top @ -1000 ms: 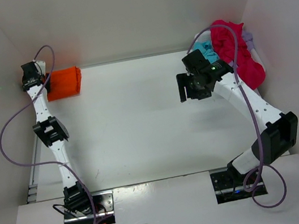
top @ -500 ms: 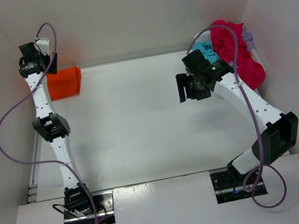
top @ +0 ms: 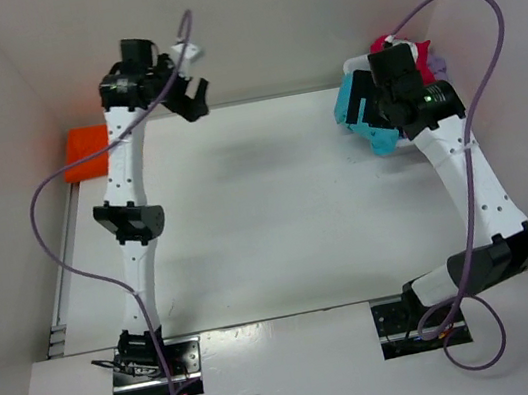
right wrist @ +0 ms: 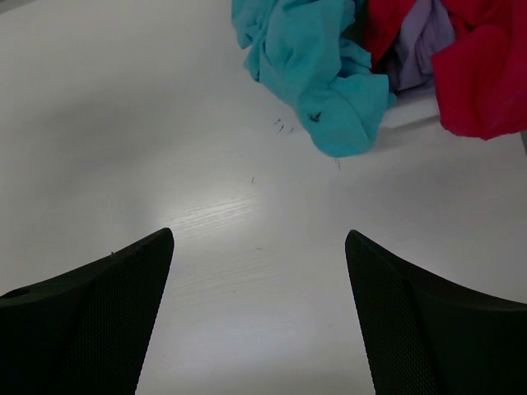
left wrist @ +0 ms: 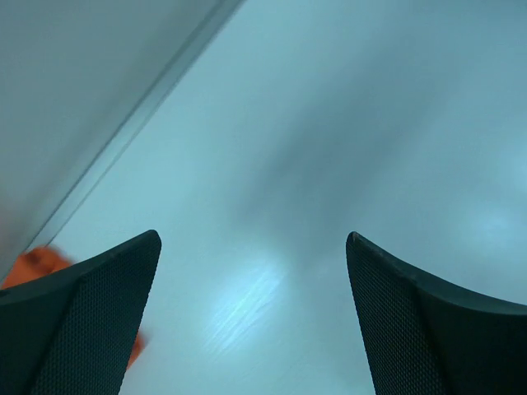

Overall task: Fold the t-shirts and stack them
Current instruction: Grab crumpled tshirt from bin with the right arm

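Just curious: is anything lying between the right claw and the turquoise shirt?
Only bare white table lies between the right claw and the turquoise shirt, as the right wrist view shows.

Robotics lab cell: white panel walls (top: 254,17) enclose table (top: 267,217); 2 arms (top: 129,223) bolted at edge.

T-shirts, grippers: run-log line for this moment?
left gripper open, empty | right gripper open, empty, near turquoise shirt | orange shirt far-left
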{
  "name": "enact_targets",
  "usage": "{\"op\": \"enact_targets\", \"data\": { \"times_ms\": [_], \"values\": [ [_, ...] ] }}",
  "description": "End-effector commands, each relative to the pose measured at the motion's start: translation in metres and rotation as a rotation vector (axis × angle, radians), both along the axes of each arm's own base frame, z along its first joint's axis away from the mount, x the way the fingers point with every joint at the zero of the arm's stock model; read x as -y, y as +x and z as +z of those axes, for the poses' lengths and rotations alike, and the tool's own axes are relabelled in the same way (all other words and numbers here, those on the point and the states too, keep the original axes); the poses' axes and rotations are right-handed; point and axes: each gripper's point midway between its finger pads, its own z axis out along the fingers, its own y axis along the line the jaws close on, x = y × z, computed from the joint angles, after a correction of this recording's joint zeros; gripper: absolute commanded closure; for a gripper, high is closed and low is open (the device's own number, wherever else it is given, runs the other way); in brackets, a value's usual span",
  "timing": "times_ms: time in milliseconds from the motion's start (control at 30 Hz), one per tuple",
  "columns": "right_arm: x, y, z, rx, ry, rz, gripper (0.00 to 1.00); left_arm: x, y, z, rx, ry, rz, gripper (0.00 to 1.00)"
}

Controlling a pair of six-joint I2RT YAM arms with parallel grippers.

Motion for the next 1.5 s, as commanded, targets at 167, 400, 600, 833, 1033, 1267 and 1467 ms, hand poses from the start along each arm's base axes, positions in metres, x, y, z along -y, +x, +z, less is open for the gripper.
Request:
{"op": "enact_targets", "data": {
  "times_ms": [167,400,600,833,1033,1267,1467],
  "values": [
    [0.008,-0.025,0.027,0.112,0.015,-0.011,0.11,0.122,-0.114,0.052,-0.045,-0.038,-0.340,0.00],
    [-0.009,-0.035,0.018,0.113,0.085,0.073,0.11,0.171,-0.231,0.054,-0.198,-0.066,-0.582,0.00],
    [-0.008,-0.061,0.017,0.143,0.109,0.097,0.11,0.140,-0.245,-0.028,-0.314,0.032,-0.491,0.00],
    [-0.008,-0.077,-0.009,0.113,0.138,0.101,0.11,0.103,-0.271,-0.069,-0.267,0.128,-0.304,0.00],
    [0.009,-0.057,-0.014,0.074,0.065,0.000,0.11,0.066,-0.279,-0.105,-0.277,0.253,-0.189,0.00],
    [0.066,0.006,0.005,0.114,0.069,-0.169,0.09,0.061,-0.282,-0.112,-0.285,0.247,-0.173,0.00],
    [0.079,0.085,-0.045,-0.025,0.090,-0.162,0.09,0.058,-0.285,-0.120,-0.297,0.243,-0.170,0.00]
  ]
}}
